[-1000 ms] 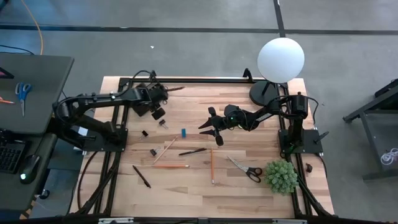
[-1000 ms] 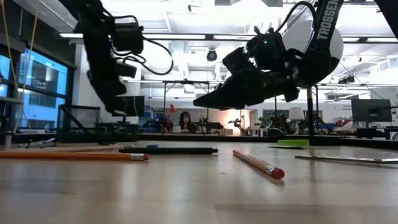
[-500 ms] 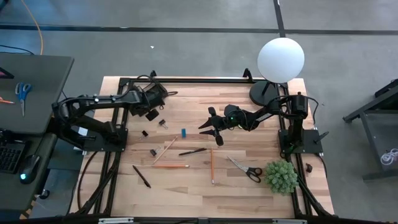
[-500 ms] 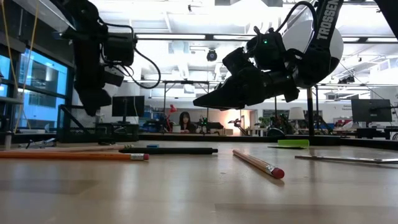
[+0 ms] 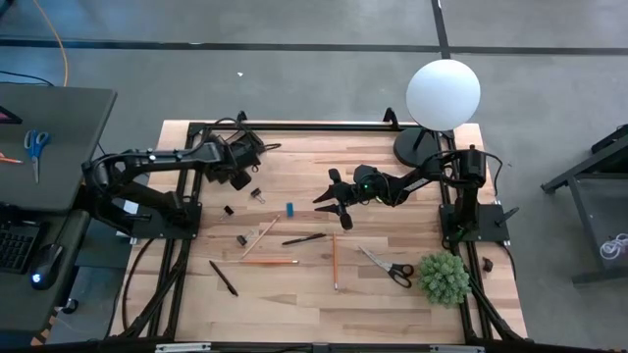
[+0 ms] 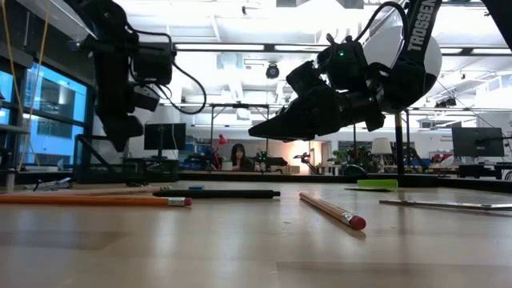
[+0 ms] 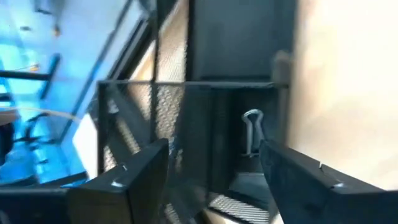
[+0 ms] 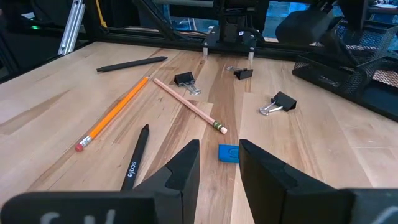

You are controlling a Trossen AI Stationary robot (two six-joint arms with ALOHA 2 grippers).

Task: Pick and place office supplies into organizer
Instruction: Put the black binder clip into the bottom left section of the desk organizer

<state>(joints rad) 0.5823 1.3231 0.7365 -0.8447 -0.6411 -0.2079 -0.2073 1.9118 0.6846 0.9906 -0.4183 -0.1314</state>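
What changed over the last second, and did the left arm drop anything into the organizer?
The left gripper drew back toward its own side over the organizer and its fingers now stand open; a binder clip lies in a compartment below them. The right gripper kept hovering to the right of the blue eraser. The pens and pencils on the table did not move.

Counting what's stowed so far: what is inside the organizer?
In the left wrist view, one binder clip lies inside the organizer. The left gripper's open fingers cover its nearer compartments.
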